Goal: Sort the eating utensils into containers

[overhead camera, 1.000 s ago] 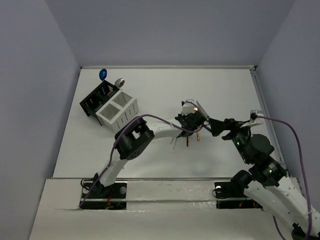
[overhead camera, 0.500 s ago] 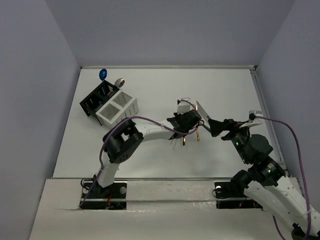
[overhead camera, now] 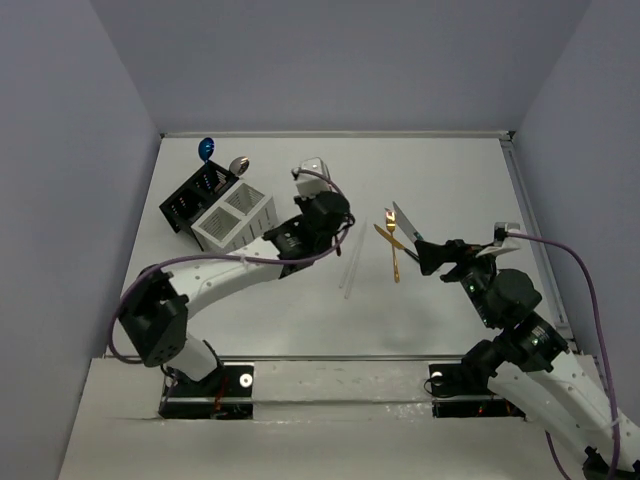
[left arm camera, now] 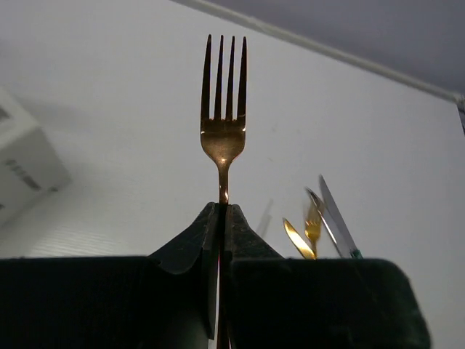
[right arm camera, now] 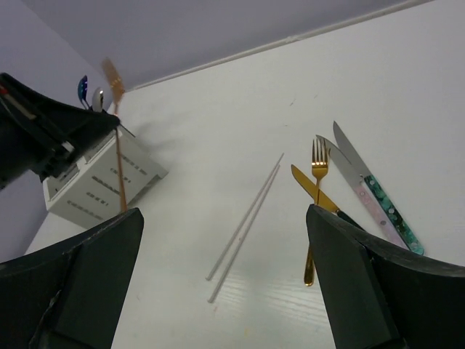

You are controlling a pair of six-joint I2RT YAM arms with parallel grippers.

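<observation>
The left gripper (left arm camera: 221,211) has its jaws clamped on the stem of a gold fork (left arm camera: 224,109), whose tines stand straight up past the jaw tips. A second ago those jaws were low over the loose cutlery in the middle of the tabletop (overhead camera: 450,180). Now the arm has swung away, and the white caddy (overhead camera: 235,222) sits near the jaws on their left, with the black caddy (overhead camera: 190,205) beyond it. By my reading, one fork is lifted and on its way but not yet dropped in.

The right gripper (overhead camera: 430,256) has its jaws spread wide and holds nothing. Ahead of them lie white chopsticks (right arm camera: 247,218), a second fork (right arm camera: 314,211), a gold-bladed knife (right arm camera: 309,185) and two silver-bladed knives (right arm camera: 360,185).

No brand, label or writing is readable.
</observation>
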